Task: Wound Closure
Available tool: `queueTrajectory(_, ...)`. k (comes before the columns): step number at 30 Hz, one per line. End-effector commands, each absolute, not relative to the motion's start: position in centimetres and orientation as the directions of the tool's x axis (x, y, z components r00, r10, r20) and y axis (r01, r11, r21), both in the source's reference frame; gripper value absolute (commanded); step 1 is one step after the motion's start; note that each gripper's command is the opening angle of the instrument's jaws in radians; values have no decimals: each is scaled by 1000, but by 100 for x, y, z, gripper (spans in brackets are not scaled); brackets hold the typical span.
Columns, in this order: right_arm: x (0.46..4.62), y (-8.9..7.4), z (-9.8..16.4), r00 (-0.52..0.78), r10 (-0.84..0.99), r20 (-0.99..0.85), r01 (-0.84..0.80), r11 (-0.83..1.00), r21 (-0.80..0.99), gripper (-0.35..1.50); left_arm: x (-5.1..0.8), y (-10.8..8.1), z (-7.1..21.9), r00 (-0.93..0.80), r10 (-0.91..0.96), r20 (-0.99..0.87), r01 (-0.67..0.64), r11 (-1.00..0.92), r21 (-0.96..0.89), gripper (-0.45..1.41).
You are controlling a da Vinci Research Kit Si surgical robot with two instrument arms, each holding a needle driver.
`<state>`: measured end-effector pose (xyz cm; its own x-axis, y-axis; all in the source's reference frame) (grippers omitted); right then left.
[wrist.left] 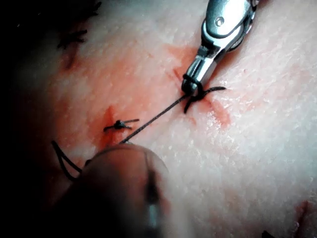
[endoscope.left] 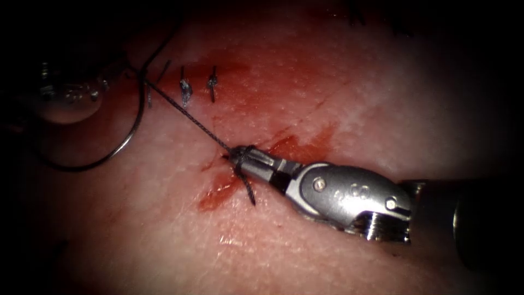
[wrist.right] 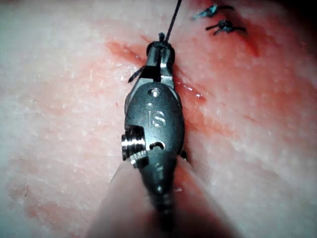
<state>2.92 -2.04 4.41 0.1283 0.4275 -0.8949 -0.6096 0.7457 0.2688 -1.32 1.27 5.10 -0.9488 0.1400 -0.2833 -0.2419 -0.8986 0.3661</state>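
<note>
My right tool [endoscope.left: 240, 157] comes in from the right, its jaws shut on the thread at the cut [endoscope.left: 218, 191]. Thread is wound around its jaws [wrist.left: 190, 87], and a short tail [endoscope.left: 249, 191] sticks out beside them. From there a taut strand [endoscope.left: 188, 116] runs up and left to my left tool [endoscope.left: 65, 98], which stands dim at the far left. The strand reaches that tool's blurred tip [wrist.left: 119, 188] in the left wrist view. The curved needle [endoscope.left: 134, 128] arcs below the left tool, outside the tissue, with more thread [endoscope.left: 161, 46] above it.
Two tied stitches [endoscope.left: 185, 90] [endoscope.left: 212, 82] with short cut ends stand up and left of the right tool. Red fluid [endoscope.left: 297, 147] stains the tissue around the cut. In the right wrist view the same stitches [wrist.right: 225, 26] lie beyond the jaws.
</note>
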Motion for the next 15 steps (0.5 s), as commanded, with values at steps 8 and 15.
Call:
queueTrajectory(8,295,-242,451,149,359,-921,-561,798,221,-35,-127,145,568,-944,183,-276,-270,-908,321,-45)
queueTrajectory(15,296,-244,450,142,329,-934,-538,817,207,-35,-122,153,588,-937,205,-284,-291,-906,307,-45)
